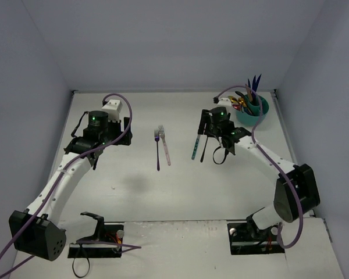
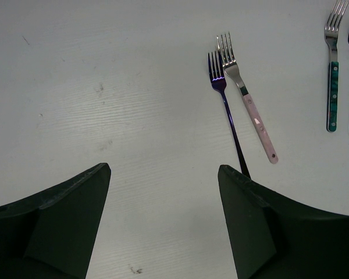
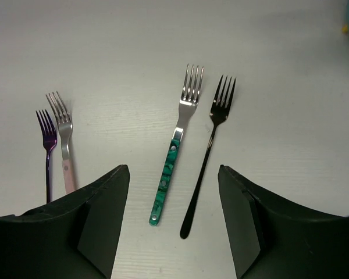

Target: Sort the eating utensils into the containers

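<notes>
Four forks lie on the white table. A dark blue fork (image 1: pixel 157 150) and a pink-handled fork (image 1: pixel 164 147) lie side by side in the middle. To their right lie a teal-handled fork (image 3: pixel 167 177) and a black fork (image 3: pixel 205 163). My right gripper (image 3: pixel 173 170) hangs open above the handles of these two and touches neither. The teal container (image 1: pixel 253 111) at the back right holds several utensils upright. My left gripper (image 2: pixel 164 168) is open over bare table, left of the dark blue fork (image 2: pixel 224 99) and the pink-handled fork (image 2: pixel 253 116).
Grey walls close the table at the back and both sides. The container stands close to the right wall and just behind my right gripper (image 1: pixel 218 132). My left gripper (image 1: pixel 102 136) is over the table's left part.
</notes>
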You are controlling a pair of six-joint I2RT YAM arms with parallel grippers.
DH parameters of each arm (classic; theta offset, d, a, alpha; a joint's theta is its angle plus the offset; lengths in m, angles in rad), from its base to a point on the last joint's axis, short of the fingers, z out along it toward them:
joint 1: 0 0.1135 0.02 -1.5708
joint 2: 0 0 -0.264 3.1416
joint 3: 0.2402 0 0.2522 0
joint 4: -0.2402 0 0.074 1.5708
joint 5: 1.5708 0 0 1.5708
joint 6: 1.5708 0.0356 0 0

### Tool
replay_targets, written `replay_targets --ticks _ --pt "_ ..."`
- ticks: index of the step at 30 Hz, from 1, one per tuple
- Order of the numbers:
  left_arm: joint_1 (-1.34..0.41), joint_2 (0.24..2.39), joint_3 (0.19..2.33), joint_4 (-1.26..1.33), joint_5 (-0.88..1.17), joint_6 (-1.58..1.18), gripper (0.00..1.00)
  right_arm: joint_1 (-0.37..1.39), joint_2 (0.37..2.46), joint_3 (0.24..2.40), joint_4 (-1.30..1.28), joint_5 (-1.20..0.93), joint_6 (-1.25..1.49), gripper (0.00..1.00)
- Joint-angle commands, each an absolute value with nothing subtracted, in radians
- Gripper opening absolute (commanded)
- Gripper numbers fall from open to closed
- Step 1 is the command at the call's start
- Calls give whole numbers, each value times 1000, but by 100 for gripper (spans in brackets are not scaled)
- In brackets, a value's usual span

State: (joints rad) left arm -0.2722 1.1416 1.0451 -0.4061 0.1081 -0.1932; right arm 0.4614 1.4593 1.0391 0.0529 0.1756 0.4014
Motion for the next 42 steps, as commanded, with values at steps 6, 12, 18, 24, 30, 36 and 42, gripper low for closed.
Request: replay_targets --ticks 6,12,18,24,30,36,42 --pt "-262 1134 1055 -347 123 -193 72 512 1697 1173 15 310 577 58" --pt "-262 1139 1055 -350 130 -198 72 512 1813 1236 9 308 607 53" --pt "-261 1140 1057 -350 134 -199 72 512 1901 1293 9 291 620 46" --pt "-258 1140 1058 -350 141 -202 72 512 1977 1333 8 275 625 38" --pt "-256 1142 1059 -348 148 -204 72 511 2014 1345 3 278 630 32" --pt "-254 1141 1059 -347 153 -206 72 511 2040 1353 3 272 618 13" --pt "-253 1137 1057 -347 151 -206 72 522 1988 1398 3 244 559 0"
